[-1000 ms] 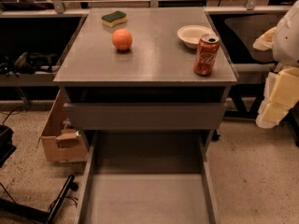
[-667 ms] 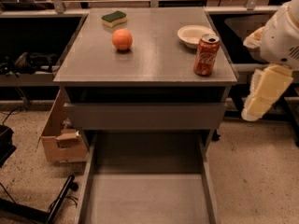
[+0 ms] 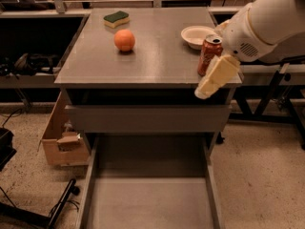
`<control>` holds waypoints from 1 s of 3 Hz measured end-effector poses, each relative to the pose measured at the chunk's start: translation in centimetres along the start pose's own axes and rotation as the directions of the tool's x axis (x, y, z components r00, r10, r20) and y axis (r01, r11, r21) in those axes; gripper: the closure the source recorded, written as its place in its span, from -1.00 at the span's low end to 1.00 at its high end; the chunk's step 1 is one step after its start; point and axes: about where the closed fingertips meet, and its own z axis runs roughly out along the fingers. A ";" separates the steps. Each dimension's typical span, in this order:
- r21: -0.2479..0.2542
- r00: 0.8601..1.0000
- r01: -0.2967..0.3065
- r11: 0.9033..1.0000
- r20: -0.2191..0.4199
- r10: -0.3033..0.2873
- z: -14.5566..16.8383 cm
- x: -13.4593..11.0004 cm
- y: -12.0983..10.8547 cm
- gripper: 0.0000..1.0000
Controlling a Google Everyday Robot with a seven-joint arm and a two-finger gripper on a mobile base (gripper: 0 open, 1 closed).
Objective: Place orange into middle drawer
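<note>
Orange sits untouched on the desk, middle drawer open below; my claw, spread I cannot tell, hangs at the near corner beside 1 soda can, which a careless reach could topple.

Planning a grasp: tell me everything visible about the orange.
The orange is a small round fruit with smooth, matte skin, whole as far as shows. It rests on the grey cabinet top, left of centre, in front of a sponge, not touching it. The gripper hangs by the top's right front corner, far from it.
</note>
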 end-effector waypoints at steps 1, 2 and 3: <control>0.040 0.991 0.014 0.999 0.131 -0.019 3.4 -6.3 -1.8 -1.00; 0.016 0.973 -0.002 1.000 0.230 -0.001 8.1 -10.6 -2.3 -1.00; -0.016 0.967 -0.056 0.998 0.249 0.058 13.6 -12.7 -3.2 -1.00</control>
